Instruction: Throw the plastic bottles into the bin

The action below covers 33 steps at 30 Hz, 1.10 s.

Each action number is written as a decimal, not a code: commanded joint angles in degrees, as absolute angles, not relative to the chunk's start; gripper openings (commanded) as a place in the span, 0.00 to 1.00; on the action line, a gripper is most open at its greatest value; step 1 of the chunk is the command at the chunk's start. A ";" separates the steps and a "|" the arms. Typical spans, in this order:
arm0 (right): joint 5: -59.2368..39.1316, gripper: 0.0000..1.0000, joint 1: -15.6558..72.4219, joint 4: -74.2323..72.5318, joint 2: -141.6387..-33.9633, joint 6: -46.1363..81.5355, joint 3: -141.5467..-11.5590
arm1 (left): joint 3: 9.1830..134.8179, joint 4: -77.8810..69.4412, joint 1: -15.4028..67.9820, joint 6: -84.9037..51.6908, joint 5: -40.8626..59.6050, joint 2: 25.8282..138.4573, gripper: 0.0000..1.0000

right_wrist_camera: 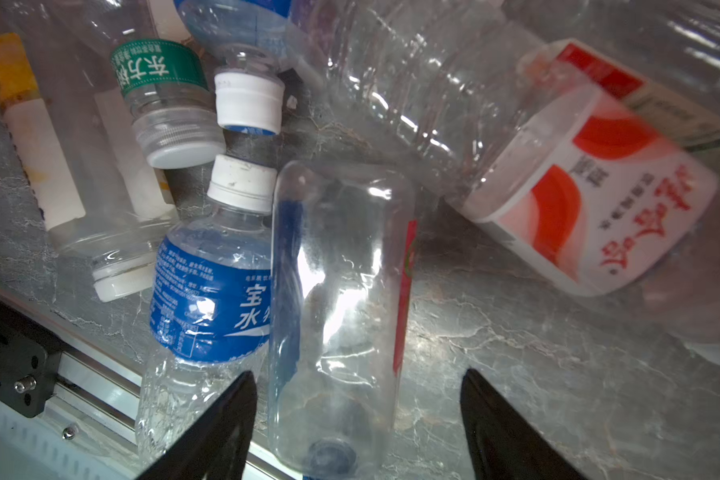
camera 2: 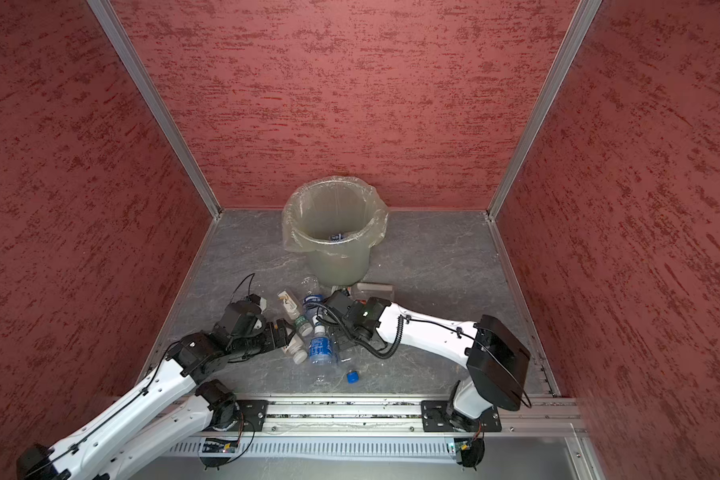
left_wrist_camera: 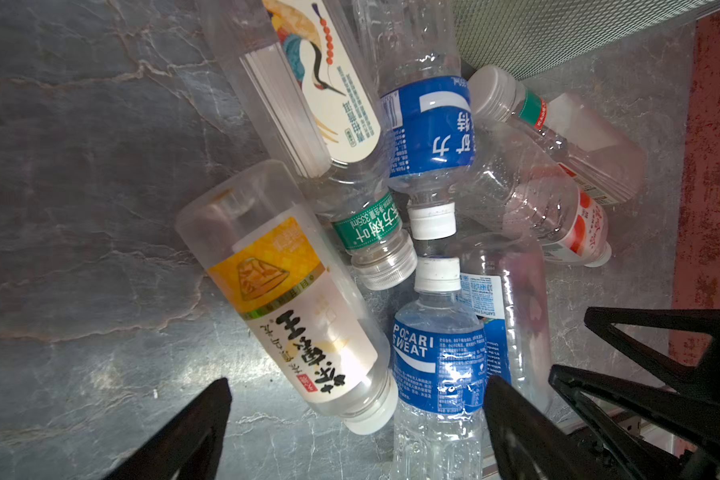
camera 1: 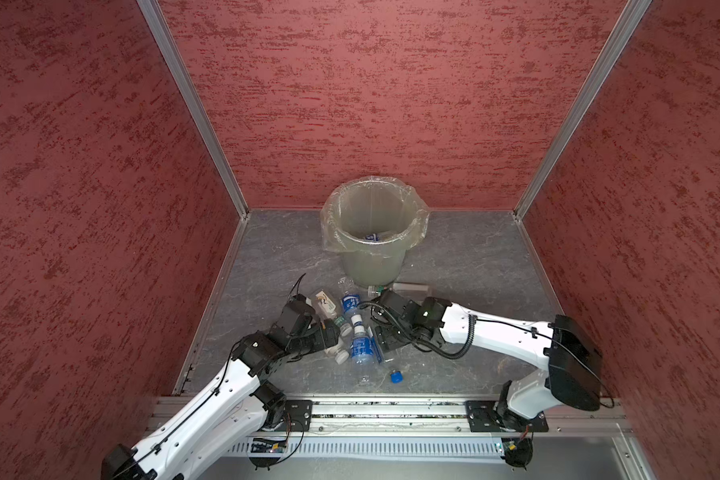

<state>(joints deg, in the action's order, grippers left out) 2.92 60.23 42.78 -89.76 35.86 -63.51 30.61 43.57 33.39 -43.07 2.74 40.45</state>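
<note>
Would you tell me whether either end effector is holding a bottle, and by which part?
Nothing is held. The left end effector is open; the right end effector is open too, straddling a clear bottle without clamping it.

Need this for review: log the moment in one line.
left pincer: open | right pincer: open, straddling clear bottle | bin: blue-label bottle inside

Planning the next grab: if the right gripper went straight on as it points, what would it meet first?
Probably the clear bottle lying lengthwise between the open fingers of the right gripper. The blue-label bottle lies close beside one finger; depth is unclear.
</note>
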 commanded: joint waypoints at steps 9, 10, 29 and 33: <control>3.47 0.81 61.36 41.40 -93.05 39.02 -65.98 | 28.13 42.73 33.40 -43.25 3.23 38.59 0.95; 3.47 0.81 61.31 41.40 -93.35 39.00 -66.14 | 28.12 42.71 33.40 -43.24 3.23 38.54 0.96; 5.76 0.72 61.92 43.73 -97.48 37.46 -67.08 | 27.43 42.60 33.24 -43.60 3.24 38.41 0.96; 7.13 0.70 61.90 44.91 -97.64 36.83 -66.72 | 27.33 42.21 33.25 -43.68 3.22 38.49 0.96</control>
